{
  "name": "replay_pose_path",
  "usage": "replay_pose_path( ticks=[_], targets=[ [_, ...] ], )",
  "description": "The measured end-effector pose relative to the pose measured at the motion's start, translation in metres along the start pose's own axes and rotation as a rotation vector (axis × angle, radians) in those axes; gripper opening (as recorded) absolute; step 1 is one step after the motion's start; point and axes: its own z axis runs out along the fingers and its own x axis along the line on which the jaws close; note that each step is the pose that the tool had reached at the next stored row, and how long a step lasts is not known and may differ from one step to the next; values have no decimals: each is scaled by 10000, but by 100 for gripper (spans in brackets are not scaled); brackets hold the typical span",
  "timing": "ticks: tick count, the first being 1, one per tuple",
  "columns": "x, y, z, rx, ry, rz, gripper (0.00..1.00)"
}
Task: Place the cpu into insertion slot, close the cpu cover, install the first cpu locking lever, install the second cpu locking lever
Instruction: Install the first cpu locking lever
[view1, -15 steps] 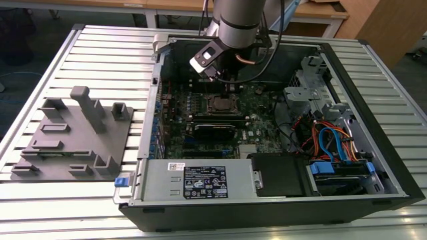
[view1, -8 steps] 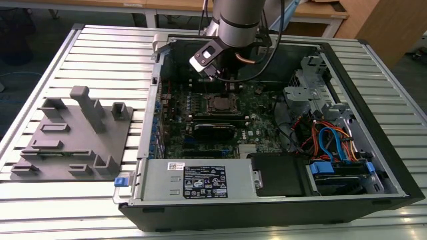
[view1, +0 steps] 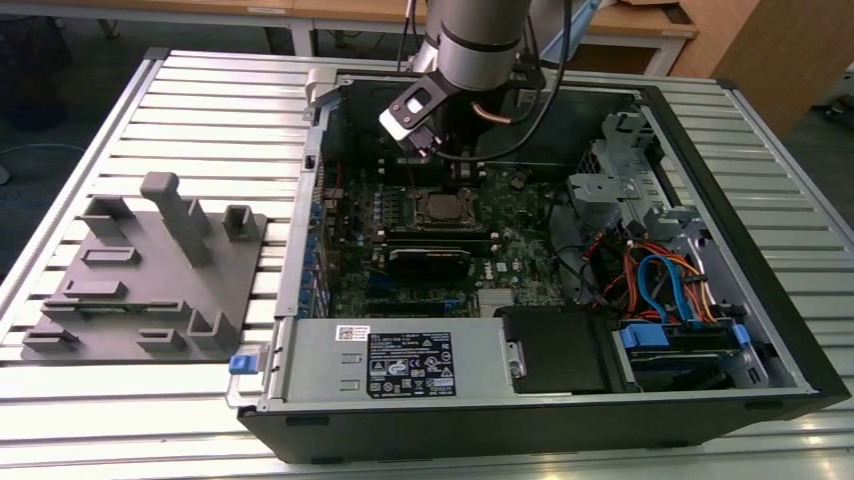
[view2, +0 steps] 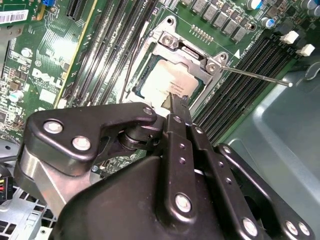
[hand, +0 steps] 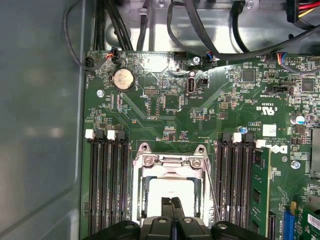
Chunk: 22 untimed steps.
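My gripper (hand: 172, 202) is closed, fingertips pressed together with nothing between them. The tips hang right over the cpu (hand: 167, 186); whether they touch it, I can't tell. In the exterior view my arm reaches down into the open computer case (view1: 747, 300), with the gripper above the insertion slot (view1: 439, 209) on the green motherboard (hand: 165, 115). The cpu sits in the slot, pale grey top up. The cpu cover (hand: 167, 161) lies down around it, and the cpu shows through its window. In the second wrist view a thin lever rod (view2: 255, 76) sticks out from the socket's corner across the memory slots (view2: 265, 52), not latched down. In the first wrist view another thin lever (hand: 212, 192) runs along the socket's side, between cover and memory slots. A grey power-supply box (view1: 387, 365) sits at the case's near edge. A grey fixture plate (view1: 147, 280) lies on the slatted table (view1: 200, 120), beside the case on the exterior view's left.
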Motion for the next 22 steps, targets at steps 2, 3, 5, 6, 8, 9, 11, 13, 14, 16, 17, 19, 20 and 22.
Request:
replay_pose_path(
  ticks=[2,3,5,6,8,9,11,13,14,16,17,19,20,22],
  targets=[
    [0,0,-12,0,0,0,10],
    [1,0,-19,0,0,0,10],
    [1,0,-33,0,0,0,10],
    [1,0,-39,0,0,0,10],
    [2,-1,-54,0,-1,0,10],
    [2,-1,-63,0,-1,0,10],
    [3,-1,-78,0,0,0,10],
    [3,-1,-84,0,1,0,10],
    [4,-1,-84,-1,4,0,10],
    [3,-1,-86,1,0,0,10],
    [3,-1,-86,1,0,0,10],
    [3,-1,-87,0,1,0,10],
    [3,-1,-87,1,0,0,10],
    [3,-16,-88,2,-1,0,10]
  ],
)
